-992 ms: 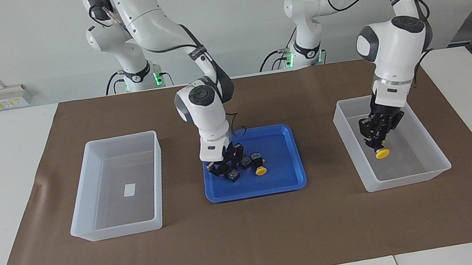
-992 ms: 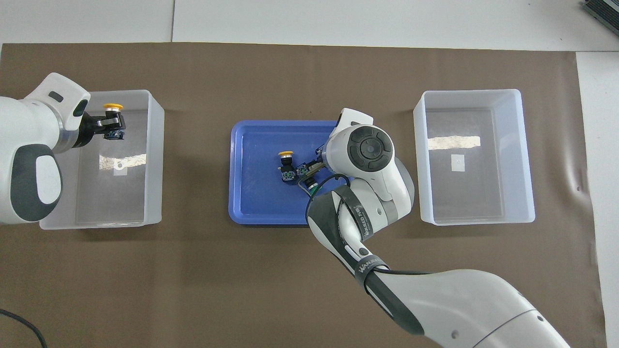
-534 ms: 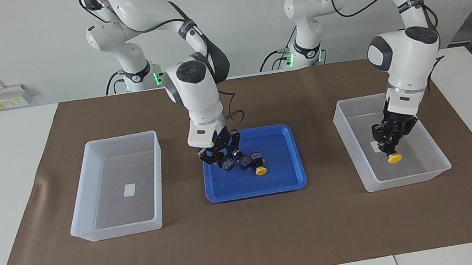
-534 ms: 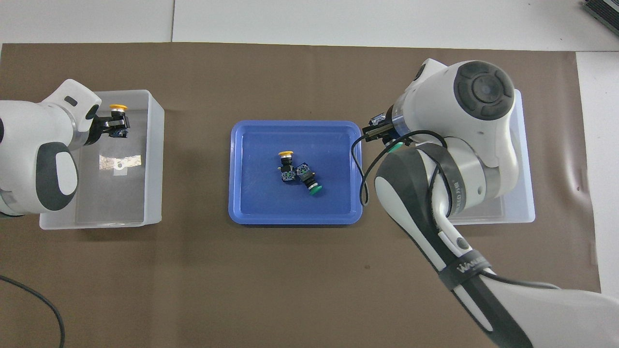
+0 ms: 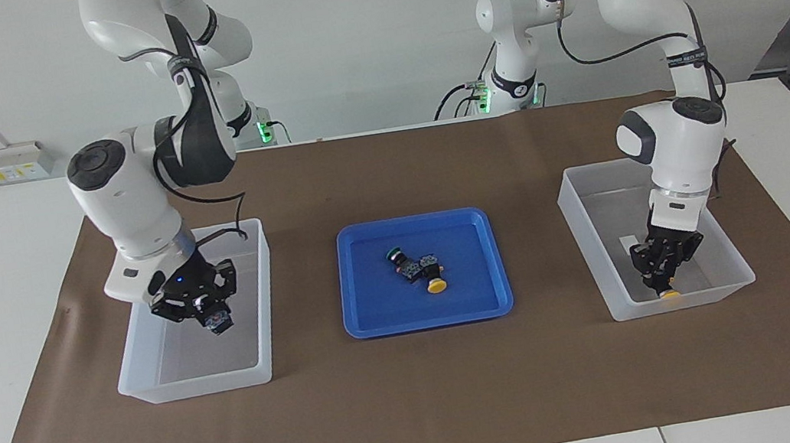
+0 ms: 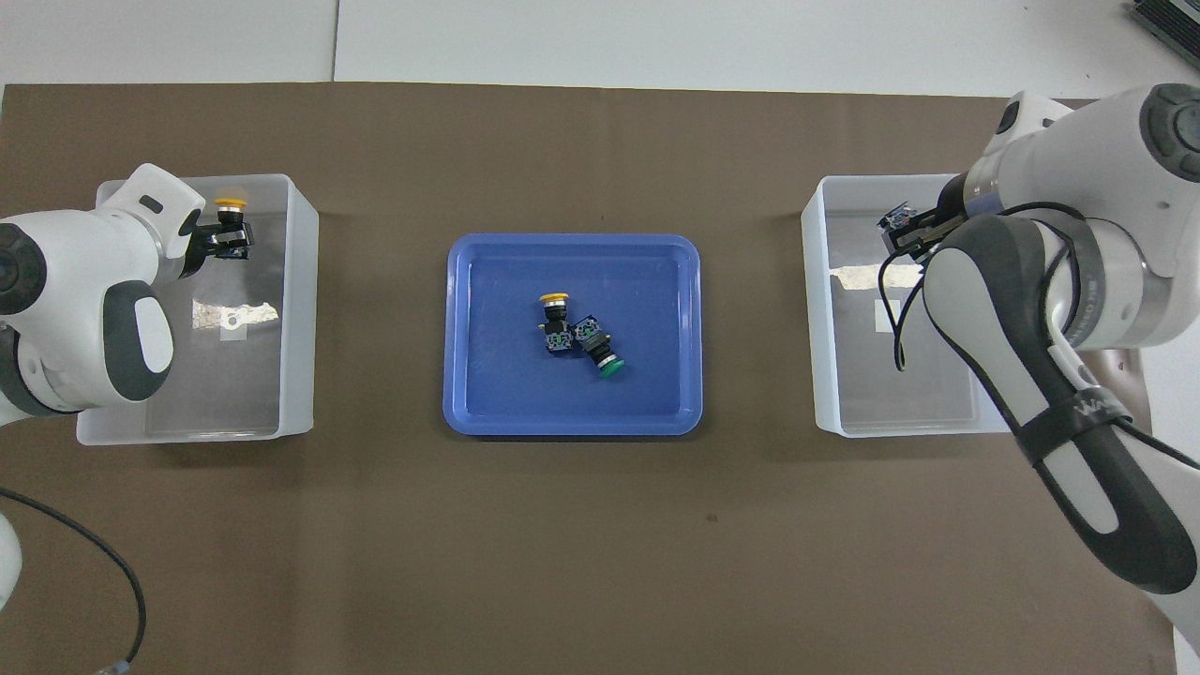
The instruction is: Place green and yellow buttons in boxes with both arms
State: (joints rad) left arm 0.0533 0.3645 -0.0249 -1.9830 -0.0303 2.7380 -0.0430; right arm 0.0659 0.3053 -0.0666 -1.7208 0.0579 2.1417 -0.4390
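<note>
My left gripper (image 5: 663, 283) (image 6: 225, 236) is shut on a yellow button (image 5: 670, 293) (image 6: 230, 202), cap sideways, low inside the box (image 5: 685, 302) (image 6: 302, 281) at the left arm's end; whether it touches the floor I cannot tell. My right gripper (image 5: 209, 315) (image 6: 906, 231) hangs over the box (image 5: 194, 385) (image 6: 825, 328) at the right arm's end, shut on a green button (image 5: 220, 322) (image 6: 894, 222) whose black body alone shows. Another yellow button (image 5: 436, 285) (image 6: 554, 300) and another green button (image 5: 395, 255) (image 6: 609, 369) lie side by side in the blue tray (image 5: 378, 324) (image 6: 487, 403).
The blue tray sits mid-table between the two boxes, all on a brown mat (image 5: 421, 403). Each box has a small white sticker on its floor. White tabletop borders the mat on three sides.
My right arm lifted the green button out of the tray and swung it over the box at its end. My left gripper sank deeper into its box with the yellow button.
</note>
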